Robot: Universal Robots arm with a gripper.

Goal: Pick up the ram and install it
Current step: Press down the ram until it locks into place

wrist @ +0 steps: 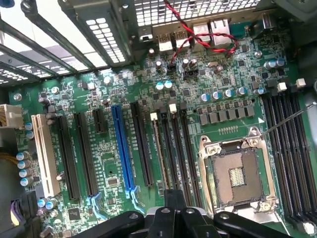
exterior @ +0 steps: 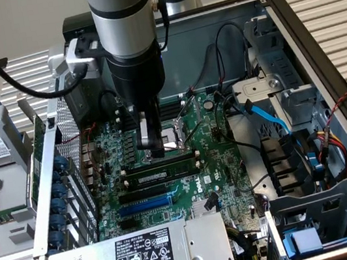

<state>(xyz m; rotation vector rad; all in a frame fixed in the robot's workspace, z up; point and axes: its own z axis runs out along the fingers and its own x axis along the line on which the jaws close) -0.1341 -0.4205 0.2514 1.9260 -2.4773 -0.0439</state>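
With its jaws closed and empty, the gripper point(exterior: 153, 147) is held above the ram point(exterior: 157, 169) beside the processor socket point(exterior: 173, 135), which should be pressed evenly

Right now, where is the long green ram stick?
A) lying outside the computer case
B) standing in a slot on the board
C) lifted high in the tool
B: the ram stands on edge in a slot on the motherboard, just below the tool and the silver processor socket.
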